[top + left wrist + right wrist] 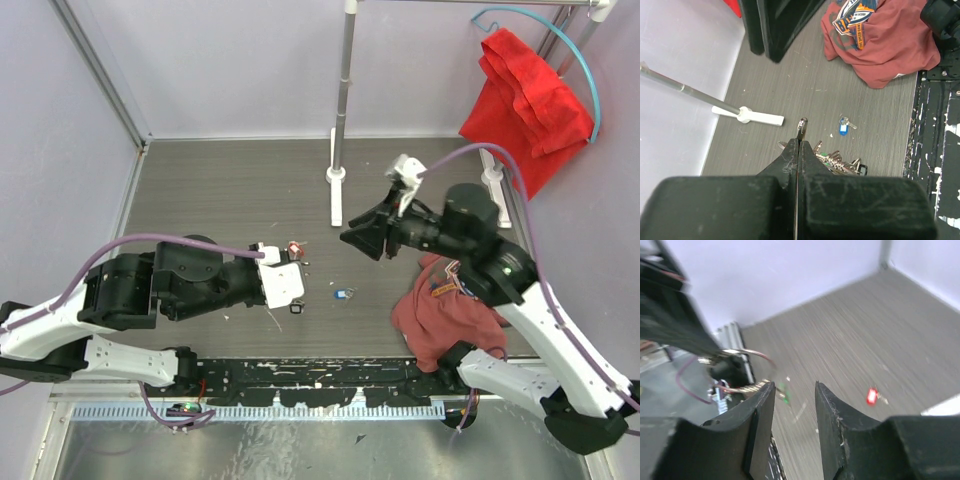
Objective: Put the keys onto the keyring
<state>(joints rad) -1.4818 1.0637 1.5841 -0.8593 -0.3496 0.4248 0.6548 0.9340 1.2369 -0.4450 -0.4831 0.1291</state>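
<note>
The left gripper is reaching high over the middle of the table, and its jaws are pressing fully together. A thin silver wire is sticking out from between the tips. This is the keyring. In the right wrist view its loop is showing beside the blurred dark body of that gripper, just left of the right fingers.

The right gripper is hovering to the right of the left one and pointing toward it. Its jaws are standing apart and nothing is lying between them.

Some keys are lying loose on the table below the left gripper's tip. The red key is lying just on the far side of it, and the black key is lying just on the near side. The blue key is lying a little further right, apart from the others. In the left wrist view a small bunch of keys is showing right beside the closed fingers.

A maroon T-shirt with a printed badge is lying crumpled at the near right, partly under the right arm. A red cloth is hanging at the far right. A metal pole with a white foot is standing at the far middle.
</note>
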